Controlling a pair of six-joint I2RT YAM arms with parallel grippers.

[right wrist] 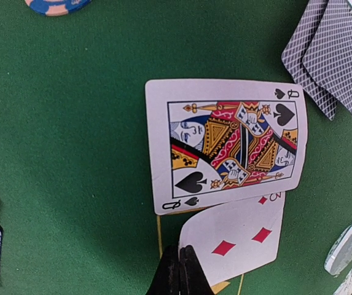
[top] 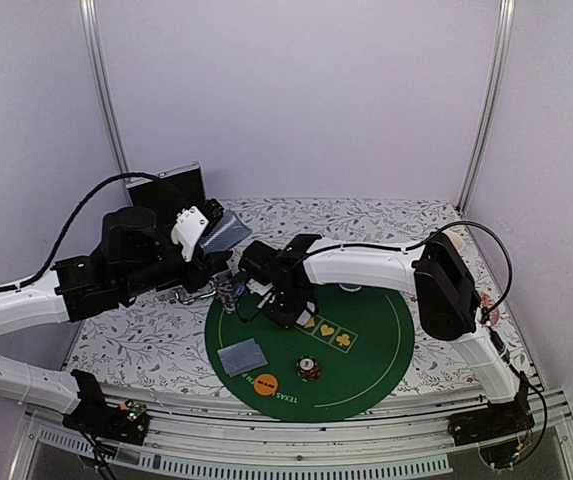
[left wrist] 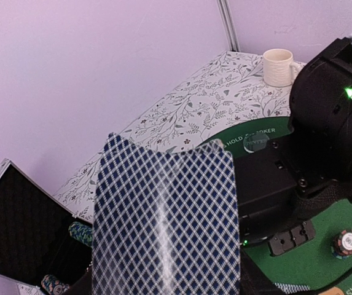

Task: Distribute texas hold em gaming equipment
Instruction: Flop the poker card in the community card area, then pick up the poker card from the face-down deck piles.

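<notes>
Left tool (top: 214, 238) grasps blue-backed cards (left wrist: 166, 221) aloft at ten o'clock of the green mat (top: 376, 330), likely as dealing supply, while right tool (right wrist: 177, 270), clenched on the three of diamonds (right wrist: 240, 236), sets it face-up at six o'clock of the queen of spades (right wrist: 225, 144)

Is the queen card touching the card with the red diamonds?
Touching. The right wrist view shows the queen card lying flat over the top edge of the diamond card, with no gap between them.
</notes>
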